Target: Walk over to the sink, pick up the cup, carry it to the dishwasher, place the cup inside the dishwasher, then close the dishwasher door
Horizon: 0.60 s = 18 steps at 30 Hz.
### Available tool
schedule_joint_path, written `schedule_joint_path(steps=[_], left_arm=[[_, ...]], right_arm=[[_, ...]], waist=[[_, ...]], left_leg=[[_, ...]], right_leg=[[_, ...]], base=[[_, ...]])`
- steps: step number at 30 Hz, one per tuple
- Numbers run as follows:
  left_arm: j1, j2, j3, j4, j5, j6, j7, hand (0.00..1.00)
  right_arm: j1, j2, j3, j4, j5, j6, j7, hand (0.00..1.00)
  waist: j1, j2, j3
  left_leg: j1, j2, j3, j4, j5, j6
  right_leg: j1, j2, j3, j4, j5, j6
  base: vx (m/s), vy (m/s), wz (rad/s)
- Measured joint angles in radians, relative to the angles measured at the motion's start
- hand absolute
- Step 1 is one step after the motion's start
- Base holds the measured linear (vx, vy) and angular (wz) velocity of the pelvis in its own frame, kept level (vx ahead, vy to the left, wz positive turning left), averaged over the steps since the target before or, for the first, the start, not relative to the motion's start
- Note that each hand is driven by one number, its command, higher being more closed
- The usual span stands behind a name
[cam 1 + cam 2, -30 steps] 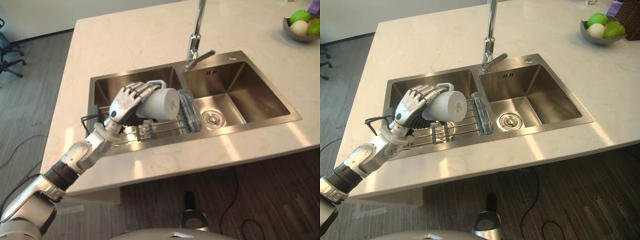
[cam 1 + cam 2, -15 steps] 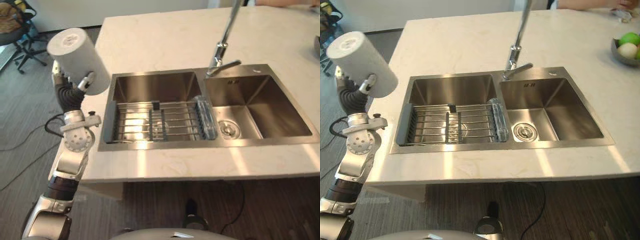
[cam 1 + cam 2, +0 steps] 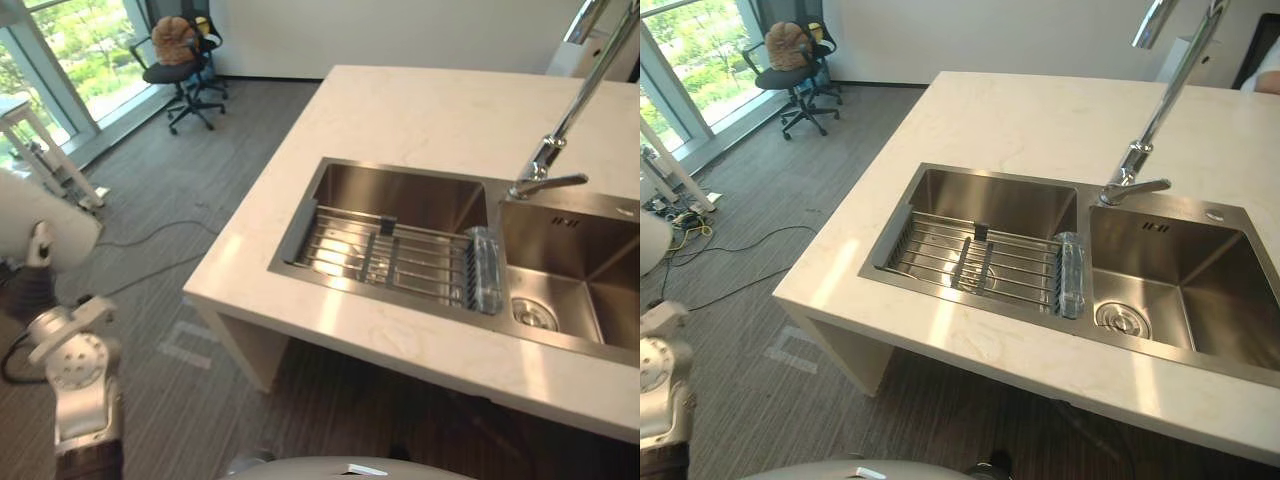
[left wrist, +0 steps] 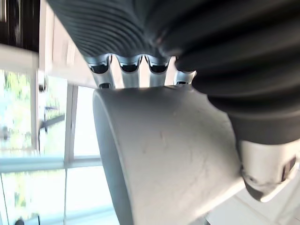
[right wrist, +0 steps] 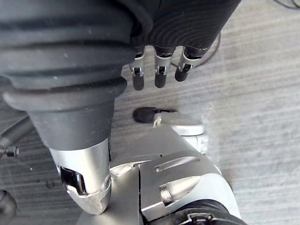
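The white cup point(image 3: 42, 212) hangs at the far left, well away from the counter and above the grey floor. My left hand point(image 3: 38, 246) is shut on it, the thumb lying against its side. In the left wrist view the cup point(image 4: 164, 154) lies right under the fingers point(image 4: 127, 69), which curl over its wall, with the thumb point(image 4: 263, 174) on the other side. My right hand point(image 5: 159, 76) hangs over the floor with its fingers relaxed and nothing in them.
The steel double sink point(image 3: 400, 188) sits in the pale counter point(image 3: 390, 110), with a wire rack point(image 3: 385, 258) in its left basin and a tall faucet point(image 3: 560, 145). The counter corner point(image 3: 205, 295) juts toward me. An office chair point(image 3: 180, 60) and cables point(image 3: 140, 240) are on the floor by the windows.
The view has swung left, so the sink now lies to the right. The cup in my left hand sits farther out at the left edge.
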State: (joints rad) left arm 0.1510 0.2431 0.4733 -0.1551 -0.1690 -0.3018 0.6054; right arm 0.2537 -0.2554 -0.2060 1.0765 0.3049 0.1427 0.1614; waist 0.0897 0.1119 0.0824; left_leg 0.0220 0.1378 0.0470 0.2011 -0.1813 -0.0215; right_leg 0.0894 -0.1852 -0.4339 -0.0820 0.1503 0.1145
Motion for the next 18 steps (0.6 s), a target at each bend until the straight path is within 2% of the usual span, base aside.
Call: schedule_joint_path(steps=[1,3,5,6,7,8,9,10,12,13,14,15,18], left_arm=[[0.015,0.0,0.022,0.012,0.004,0.0,0.0,1.0],[0.06,0.0,0.077,0.04,0.018,0.002,-0.008,1.0],[0.082,0.0,0.084,0.069,0.027,0.003,-0.012,1.0],[0.081,0.0,0.082,0.075,0.034,0.006,-0.02,1.0],[0.064,0.001,0.078,0.086,0.053,0.007,-0.028,1.0],[0.052,0.001,0.074,0.093,0.056,0.006,-0.035,1.0],[0.03,0.001,0.059,0.099,0.056,0.003,-0.057,1.0],[0.016,0.001,0.035,0.099,0.056,-0.004,-0.069,1.0],[-0.012,0.0,-0.035,0.09,0.056,-0.012,-0.09,1.0],[-0.011,0.001,-0.054,0.065,0.056,-0.012,-0.094,1.0],[-0.011,-0.001,-0.053,0.05,0.056,-0.012,-0.092,1.0],[-0.015,-0.006,-0.048,0.04,0.056,-0.012,-0.087,1.0],[-0.012,-0.017,-0.079,-0.023,0.077,-0.012,-0.09,1.0]], right_arm=[[0.001,-0.002,0.005,0.0,0.0,0.007,-0.001,0.0],[0.007,-0.01,0.025,0.001,-0.001,0.033,-0.009,0.0],[0.011,-0.008,0.031,0.0,-0.011,0.051,-0.017,0.0],[0.012,-0.008,0.03,0.0,-0.02,0.054,-0.019,0.0],[0.023,-0.006,0.029,0.0,-0.034,0.059,-0.02,0.0],[0.033,-0.005,0.028,-0.001,-0.035,0.059,-0.021,0.0],[0.049,0.0,0.027,-0.01,-0.024,0.056,-0.034,0.0],[0.064,0.003,0.025,-0.022,-0.014,0.053,-0.042,0.0],[0.084,-0.001,0.004,-0.042,0.019,0.031,-0.052,0.0],[0.073,-0.006,-0.001,-0.04,0.024,0.023,-0.06,0.0],[0.056,-0.005,0.0,-0.04,0.024,0.017,-0.061,0.0],[0.023,0.006,0.009,-0.045,0.024,0.009,-0.06,0.0],[-0.043,0.026,0.019,-0.048,0.011,0.013,-0.059,0.0]], waist=[[0.005,-0.007,-0.009],[0.021,-0.009,-0.02],[0.013,-0.019,-0.035],[0.01,-0.02,-0.035],[-0.002,-0.029,-0.036],[-0.013,-0.026,-0.037],[-0.03,-0.024,-0.035],[-0.04,-0.025,-0.031],[-0.055,0.0,-0.018],[-0.052,0.009,-0.014],[-0.049,0.007,-0.01],[-0.048,0.0,0.004],[-0.035,-0.024,0.013]], left_leg=[[-0.007,-0.003,-0.012,-0.002,0.004,0.006],[-0.011,-0.01,-0.021,-0.041,0.034,0.044],[-0.011,-0.003,0.08,-0.131,0.098,0.156],[-0.011,0.004,0.125,-0.153,0.115,0.189],[-0.016,0.033,0.259,-0.169,0.15,0.248],[-0.026,0.056,0.348,-0.163,0.166,0.278],[-0.037,0.103,0.532,-0.142,0.182,0.285],[-0.036,0.13,0.662,-0.133,0.194,0.271],[-0.031,0.163,0.835,-0.094,0.251,0.237],[-0.038,0.162,0.855,-0.081,0.287,0.169],[-0.042,0.155,0.837,-0.08,0.288,0.114],[-0.046,0.138,0.81,-0.083,0.28,0.088],[-0.044,0.103,0.789,-0.12,0.302,0.033]], right_leg=[[0.003,-0.001,-0.017,0.0,-0.003,-0.001],[0.019,-0.013,-0.068,0.0,-0.014,0.003],[0.051,-0.043,-0.167,0.001,-0.034,0.008],[0.063,-0.047,-0.195,0.001,-0.032,0.002],[0.103,-0.057,-0.288,0.003,-0.026,0.007],[0.123,-0.062,-0.348,0.007,-0.029,0.009],[0.161,-0.072,-0.46,0.026,-0.041,0.025],[0.192,-0.082,-0.541,0.042,-0.052,0.038],[0.252,-0.112,-0.67,0.112,-0.085,0.06],[0.265,-0.141,-0.688,0.171,-0.142,0.075],[0.263,-0.147,-0.663,0.18,-0.176,0.089],[0.26,-0.147,-0.608,0.186,-0.184,0.093],[0.26,-0.172,-0.606,0.211,-0.179,0.099]], base=[[0.02,-0.041,0.69],[0.03,-0.032,0.85],[0.07,-0.023,1.45],[0.09,0.005,1.93],[0.07,0.024,1.82],[0.11,0.061,2.54],[0.13,0.093,2.5],[0.15,0.105,2.76],[0.15,0.147,2.49],[0.15,0.227,1.73],[0.09,0.2,1.04],[0.04,0.184,0.46],[0.01,0.114,0.23]])
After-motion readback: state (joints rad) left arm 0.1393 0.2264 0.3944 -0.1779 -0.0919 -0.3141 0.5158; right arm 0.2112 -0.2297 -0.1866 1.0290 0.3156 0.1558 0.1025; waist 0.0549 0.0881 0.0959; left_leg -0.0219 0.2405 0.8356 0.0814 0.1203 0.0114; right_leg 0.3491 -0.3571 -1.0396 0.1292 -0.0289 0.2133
